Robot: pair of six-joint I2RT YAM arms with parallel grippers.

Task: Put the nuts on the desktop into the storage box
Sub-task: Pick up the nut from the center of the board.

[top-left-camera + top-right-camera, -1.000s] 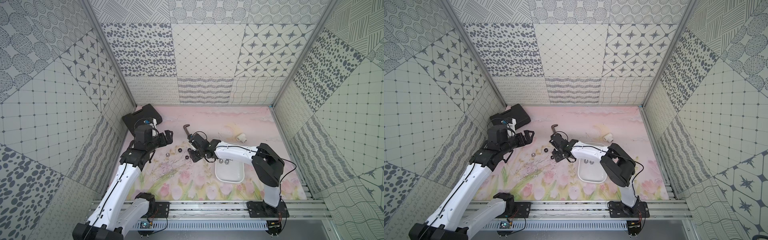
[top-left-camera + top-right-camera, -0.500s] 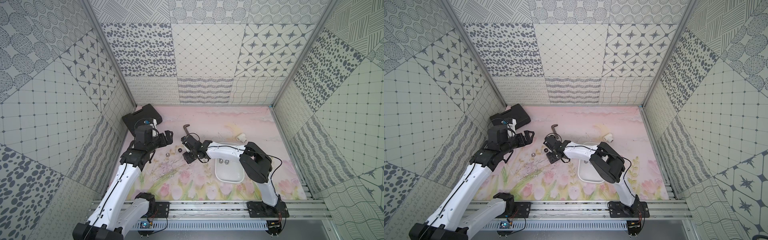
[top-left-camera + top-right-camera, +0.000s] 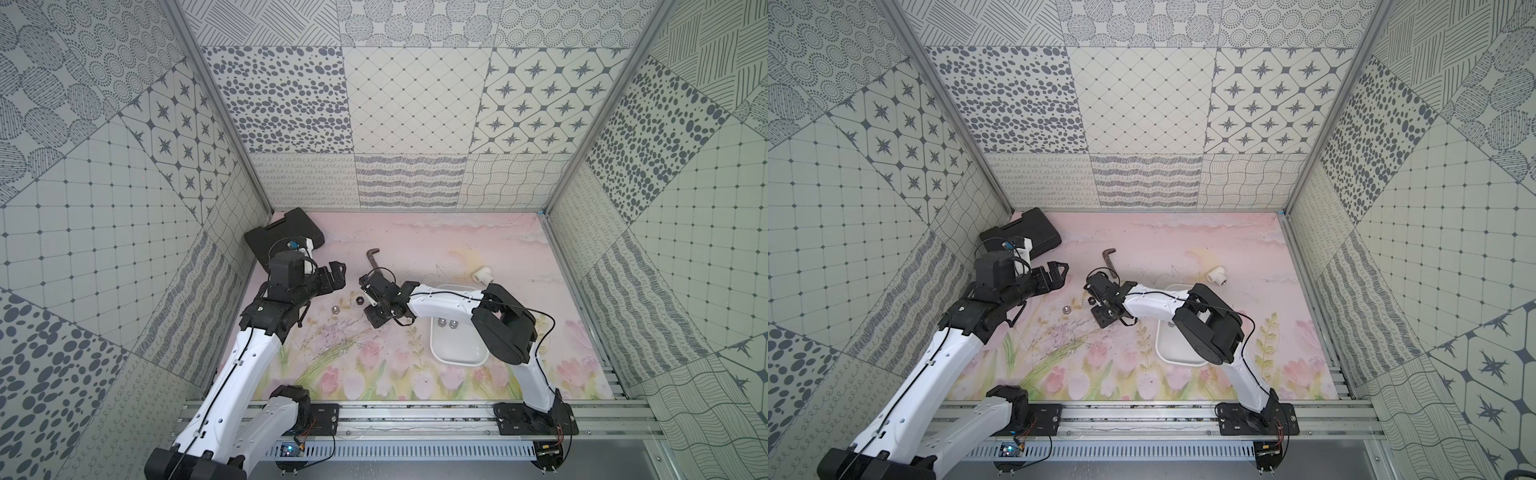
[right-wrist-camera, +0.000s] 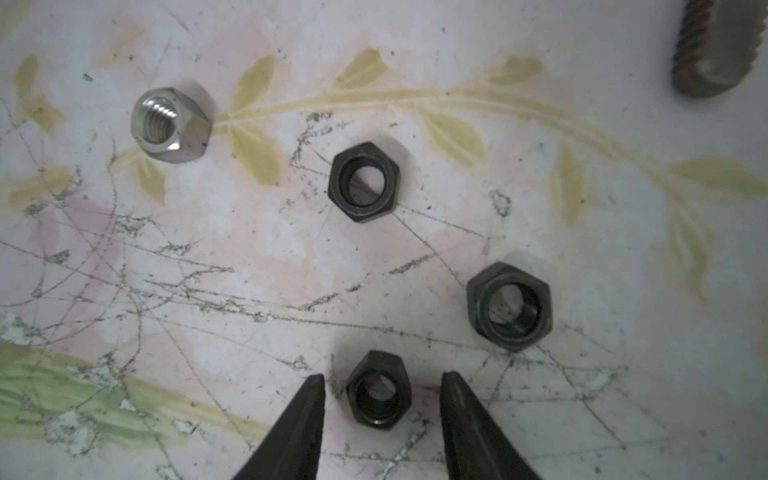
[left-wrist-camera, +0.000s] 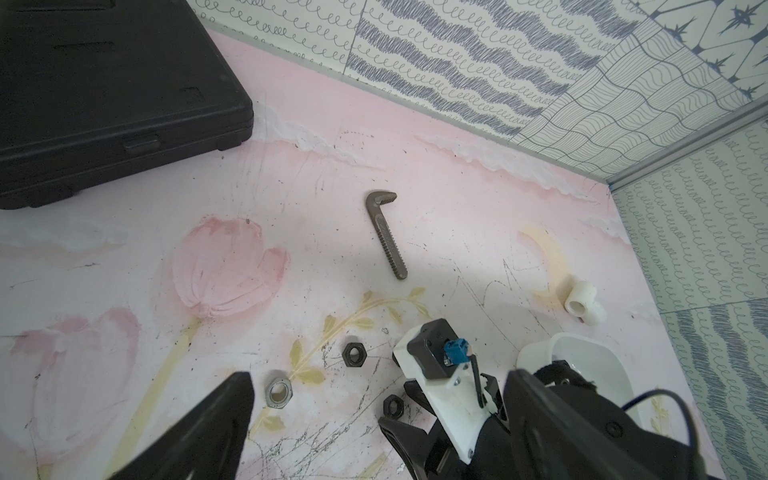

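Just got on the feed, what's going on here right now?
The right gripper is down at the desktop with its fingers open on either side of a small black nut, not touching it. Two more black nuts and a silver nut lie loose nearby. Two silver nuts already sit in the white tray. The left gripper hovers open and empty.

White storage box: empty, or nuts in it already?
Not empty. Two shiny silver nuts sit inside the shallow white glossy tray; the right arm hides part of it.
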